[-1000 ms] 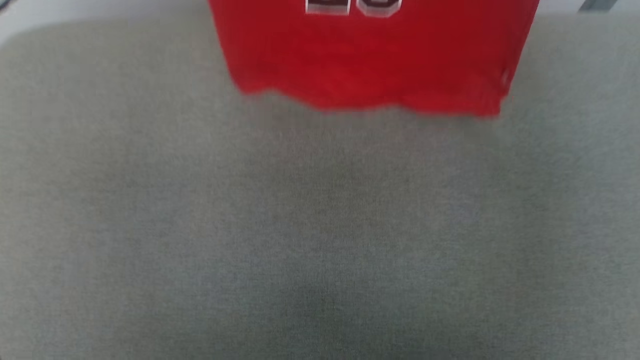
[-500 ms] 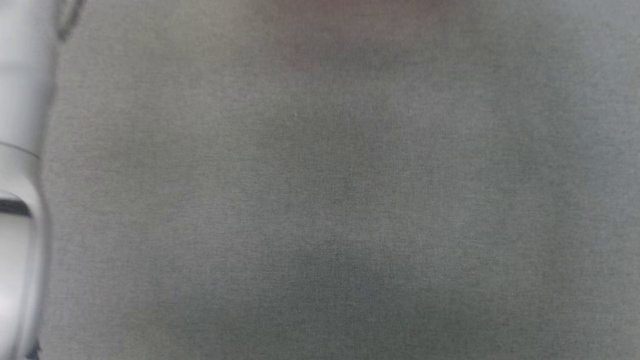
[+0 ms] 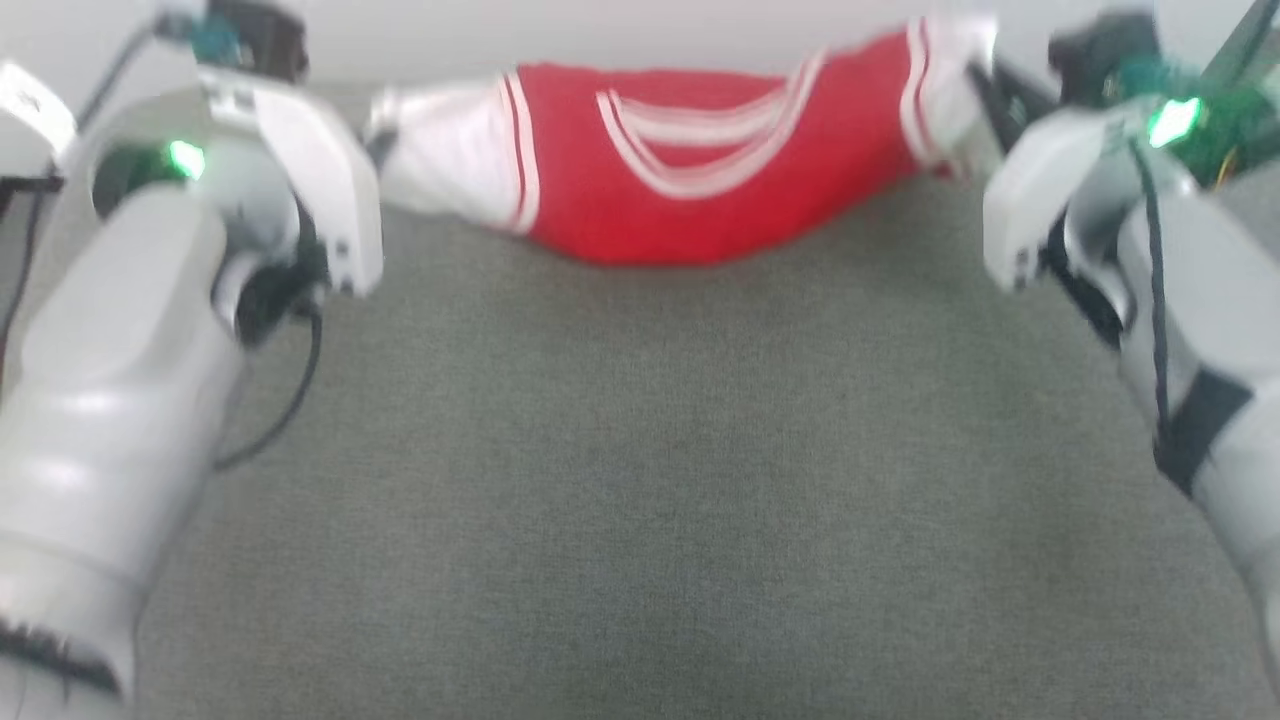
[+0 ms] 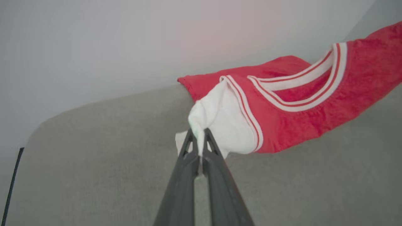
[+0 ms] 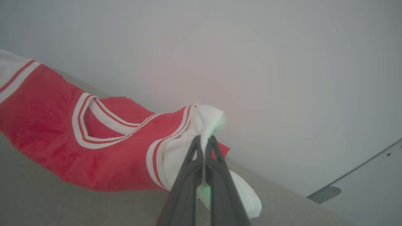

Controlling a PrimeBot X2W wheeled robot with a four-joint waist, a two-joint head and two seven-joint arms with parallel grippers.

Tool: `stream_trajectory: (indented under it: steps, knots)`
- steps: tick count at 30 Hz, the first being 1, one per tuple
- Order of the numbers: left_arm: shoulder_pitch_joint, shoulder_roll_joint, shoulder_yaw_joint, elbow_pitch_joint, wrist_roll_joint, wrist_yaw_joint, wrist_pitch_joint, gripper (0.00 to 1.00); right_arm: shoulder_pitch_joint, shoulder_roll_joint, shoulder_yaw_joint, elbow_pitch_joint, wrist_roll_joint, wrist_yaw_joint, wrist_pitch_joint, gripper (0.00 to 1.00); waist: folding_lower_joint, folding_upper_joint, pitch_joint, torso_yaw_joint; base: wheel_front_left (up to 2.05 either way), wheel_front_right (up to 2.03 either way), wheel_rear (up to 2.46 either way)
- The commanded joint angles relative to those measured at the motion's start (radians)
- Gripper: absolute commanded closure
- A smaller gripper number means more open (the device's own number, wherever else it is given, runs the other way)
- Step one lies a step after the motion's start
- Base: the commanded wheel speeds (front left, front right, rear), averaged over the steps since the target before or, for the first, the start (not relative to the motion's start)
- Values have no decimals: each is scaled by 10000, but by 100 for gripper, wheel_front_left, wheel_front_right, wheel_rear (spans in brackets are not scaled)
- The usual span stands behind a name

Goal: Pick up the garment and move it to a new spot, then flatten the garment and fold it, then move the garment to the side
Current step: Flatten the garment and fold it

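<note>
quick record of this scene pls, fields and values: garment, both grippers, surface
garment: red jersey with white sleeves, striped neck trim facing the head camera
left gripper: shut on one white sleeve
right gripper: shut on the other white sleeve
garment pose: strung between both grippers, middle sagging toward the grey surface
contact with surface: cannot tell
background: pale wall
</note>
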Motion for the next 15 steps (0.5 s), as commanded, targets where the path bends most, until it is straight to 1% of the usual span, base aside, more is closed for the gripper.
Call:
stream_trajectory:
  steps: [1, 3, 6, 8, 11, 13, 15]
  knots:
    - [511, 228, -180, -386, -224, -19, 256, 100, 533, -301, 327, -484, 492, 1, 222, 100, 0, 0, -384, 40, 0, 0, 0]
    - [1205, 560, -324, -1065, -607, -19, 610, 100, 1235, -808, 923, -1408, 1246, -1, 678, 100, 0, 0, -563, 62, 0, 0, 0]
    - [2156, 1165, -564, -2124, -920, -20, 986, 100, 2243, -1756, 1683, -2858, 2201, 1, 1351, 100, 0, 0, -739, 83, 0, 0, 0]
    - [2819, 1556, -617, -2731, -1087, 2, 1214, 100, 2827, -2448, 1943, -3812, 2717, -1, 1652, 100, 0, 0, -797, 79, 0, 0, 0]
    - [3797, 1986, -564, -3561, -1338, 420, 1348, 100, 3759, -3072, 1765, -4706, 3387, 1, 1881, 100, 0, 0, -850, 33, 0, 0, 0]
    - [4420, 2193, -416, -4164, -1571, 813, 1342, 100, 4316, -3306, 1553, -5123, 3544, 1, 1874, 100, 0, 0, -849, -6, 0, 0, 0]
    - [5017, 2439, -353, -4770, -1624, 1117, 1152, 100, 4862, -3447, 1235, -5415, 3514, 1, 1782, 100, 0, 0, -818, -29, 0, 0, 0]
